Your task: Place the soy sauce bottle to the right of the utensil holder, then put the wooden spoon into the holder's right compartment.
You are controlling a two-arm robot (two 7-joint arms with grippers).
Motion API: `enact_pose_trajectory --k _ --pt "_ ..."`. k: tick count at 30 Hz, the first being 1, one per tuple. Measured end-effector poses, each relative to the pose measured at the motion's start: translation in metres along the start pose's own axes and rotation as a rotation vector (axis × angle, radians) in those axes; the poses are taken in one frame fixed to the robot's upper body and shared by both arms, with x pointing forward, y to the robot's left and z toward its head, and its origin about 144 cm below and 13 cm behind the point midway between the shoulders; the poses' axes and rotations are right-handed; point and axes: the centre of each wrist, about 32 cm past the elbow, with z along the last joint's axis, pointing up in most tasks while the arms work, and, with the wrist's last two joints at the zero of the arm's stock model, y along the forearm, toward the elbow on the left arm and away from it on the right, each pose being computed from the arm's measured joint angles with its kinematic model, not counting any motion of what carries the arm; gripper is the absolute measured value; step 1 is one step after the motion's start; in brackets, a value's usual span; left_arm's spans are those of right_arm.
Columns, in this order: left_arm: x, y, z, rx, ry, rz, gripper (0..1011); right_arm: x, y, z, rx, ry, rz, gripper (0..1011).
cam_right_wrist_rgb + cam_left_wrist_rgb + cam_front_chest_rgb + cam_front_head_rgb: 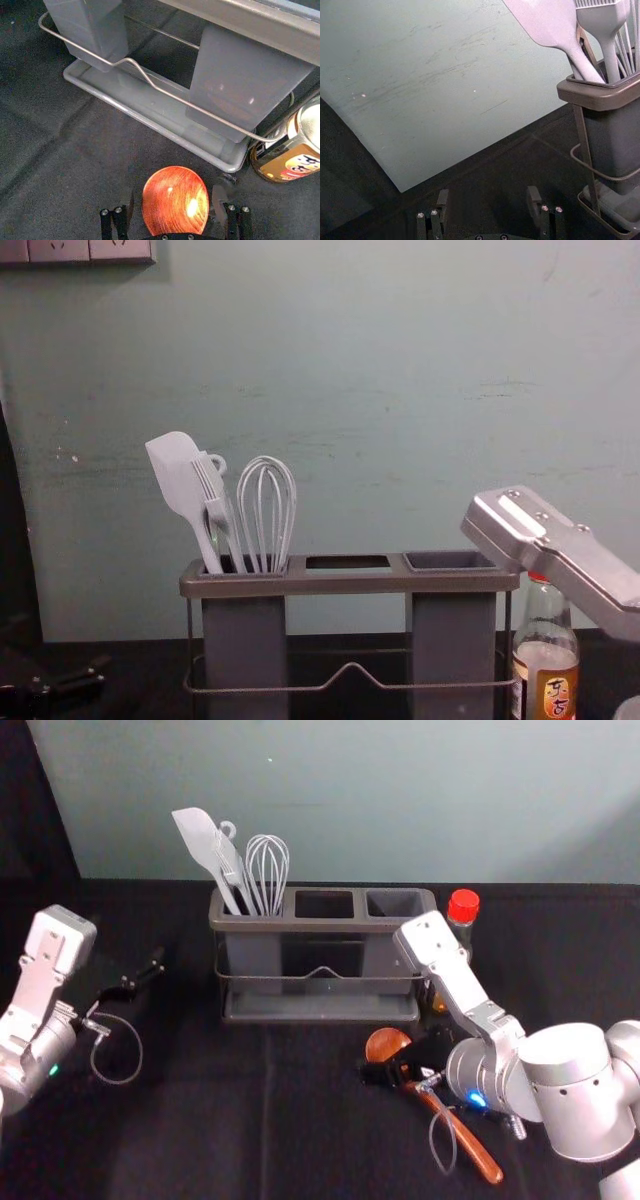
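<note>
The red-capped glass soy sauce bottle [545, 655] is placed at the chest view's lower right, just beside the grey utensil holder [320, 1010], as asked. At the head view's lower right, the reddish-brown wooden spoon [470, 1145] is straddled by the right gripper [174, 194], presumably for grasping; its fingers are spread wide, nothing held. The left gripper [488, 192], wide open, is parked at the head view's left.

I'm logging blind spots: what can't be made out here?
Neck of the wooden spoon, head view: behind the right gripper.
Middle of the soy sauce bottle, head view: behind the right arm.
Bottle's base, chest view: cut off by the lower edge.
Whisk's lower end, chest view: inside the left compartment.
</note>
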Motion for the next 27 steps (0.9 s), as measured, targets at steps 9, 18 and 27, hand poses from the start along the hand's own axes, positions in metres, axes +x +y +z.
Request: enact_pose_trajectory --k 9,18,27 --pt "0.0 0.0 0.0 0.0 0.0 0.0 1000 0.0006 0.0052 0.0029 -0.015 0.008 0.012 1004" --pt "0.0 0.0 0.0 0.0 0.0 0.0 1000 0.0022 0.0082 0.0028 -0.027 0.014 0.009 1004" --pt "0.0 0.0 0.0 0.0 0.0 0.0 1000 0.004 0.0106 0.0015 -0.035 0.021 0.013 1004"
